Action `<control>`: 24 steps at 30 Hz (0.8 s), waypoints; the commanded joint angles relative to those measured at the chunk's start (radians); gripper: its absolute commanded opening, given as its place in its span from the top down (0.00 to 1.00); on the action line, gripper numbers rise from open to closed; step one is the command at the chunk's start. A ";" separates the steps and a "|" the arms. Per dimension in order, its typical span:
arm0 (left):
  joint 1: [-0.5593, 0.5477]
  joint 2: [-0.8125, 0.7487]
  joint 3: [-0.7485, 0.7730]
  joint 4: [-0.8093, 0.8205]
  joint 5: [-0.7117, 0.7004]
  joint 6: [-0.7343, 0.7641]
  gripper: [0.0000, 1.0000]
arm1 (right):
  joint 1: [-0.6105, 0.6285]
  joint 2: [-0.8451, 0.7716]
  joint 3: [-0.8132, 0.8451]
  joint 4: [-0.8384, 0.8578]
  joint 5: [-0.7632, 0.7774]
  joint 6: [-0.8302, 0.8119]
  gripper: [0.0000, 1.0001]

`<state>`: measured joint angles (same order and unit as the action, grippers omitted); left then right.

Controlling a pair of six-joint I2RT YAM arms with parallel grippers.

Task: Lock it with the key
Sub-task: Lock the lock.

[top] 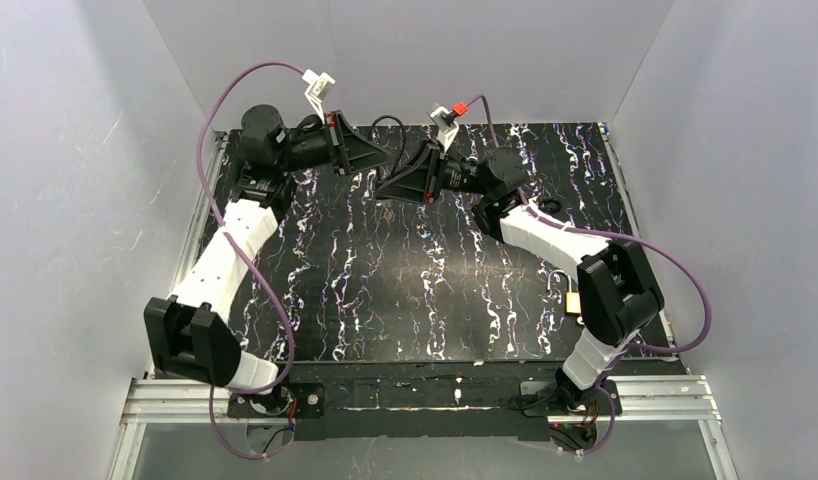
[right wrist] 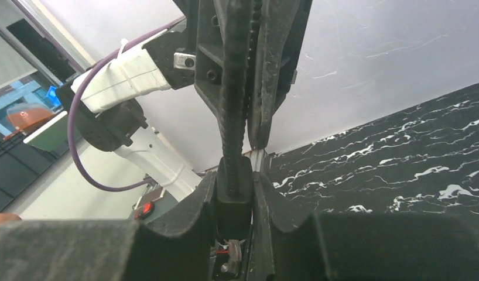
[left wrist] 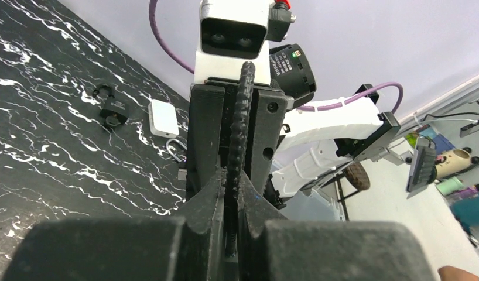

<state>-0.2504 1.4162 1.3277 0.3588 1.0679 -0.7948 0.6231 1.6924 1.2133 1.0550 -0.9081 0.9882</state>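
The black cable lock [top: 572, 300] is held up above the table, in both jaws.

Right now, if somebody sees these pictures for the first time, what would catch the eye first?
The left fingers and the right fingers face each other, very close, above the far edge of the table. The brass padlock lies on the table beside the right arm's elbow, well away from the fingers.

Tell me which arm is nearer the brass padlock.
Right. The right arm has its elbow just beside the brass padlock, at the table's near right. The left arm runs along the table's left side, far across from it.
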 commanded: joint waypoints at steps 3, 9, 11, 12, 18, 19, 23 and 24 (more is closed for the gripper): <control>-0.031 0.063 0.080 -0.001 0.038 0.002 1.00 | 0.022 -0.022 0.016 -0.027 -0.047 -0.044 0.79; -0.045 0.108 0.108 -0.038 0.064 0.013 1.00 | 0.026 -0.016 0.020 -0.061 -0.057 -0.055 0.73; -0.048 0.114 0.113 -0.052 0.069 0.022 1.00 | 0.025 -0.014 0.024 -0.067 -0.055 -0.054 0.72; -0.051 0.117 0.113 -0.055 0.069 0.025 1.00 | 0.027 -0.011 0.025 -0.070 -0.053 -0.054 0.71; -0.070 0.125 0.121 -0.082 0.081 0.045 1.00 | 0.026 0.002 0.039 -0.073 -0.039 -0.045 0.72; -0.072 0.128 0.124 -0.089 0.082 0.048 1.00 | 0.027 0.004 0.042 -0.073 -0.040 -0.043 0.73; -0.078 0.143 0.132 -0.113 0.083 0.051 1.00 | 0.026 0.010 0.049 -0.066 -0.041 -0.028 0.78; -0.079 0.149 0.137 -0.122 0.082 0.052 1.00 | 0.027 0.010 0.051 -0.062 -0.041 -0.025 0.82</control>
<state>-0.2920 1.5436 1.4204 0.2619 1.1446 -0.7647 0.6170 1.6947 1.2137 0.9466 -0.9443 0.9577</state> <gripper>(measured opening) 0.043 0.305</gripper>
